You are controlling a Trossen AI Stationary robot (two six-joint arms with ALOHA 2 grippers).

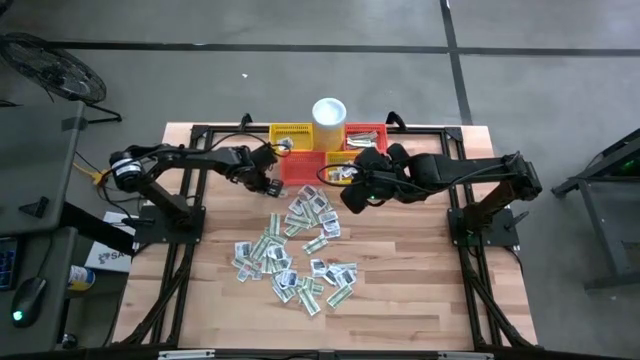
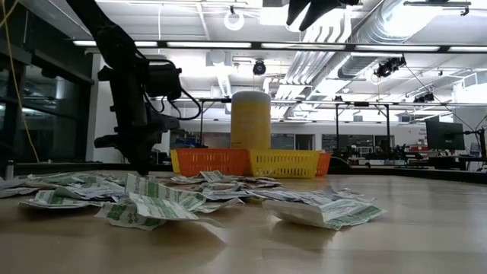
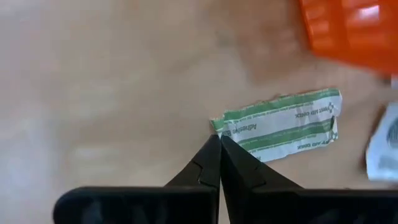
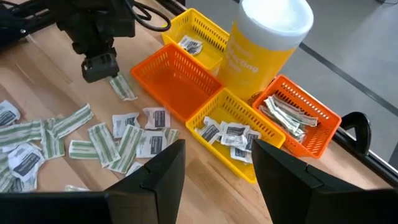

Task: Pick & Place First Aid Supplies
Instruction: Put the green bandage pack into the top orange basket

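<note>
The left gripper is pinched shut on one end of a green-striped packet, which lies flat on the worktop beside the orange basket, long axis running away from the fingertips. The right gripper hovers wide above the baskets; its wrist view shows sachets inside them.

Bare table all around the sachet pile; the far edge is blocked by baskets and the cup.
</note>
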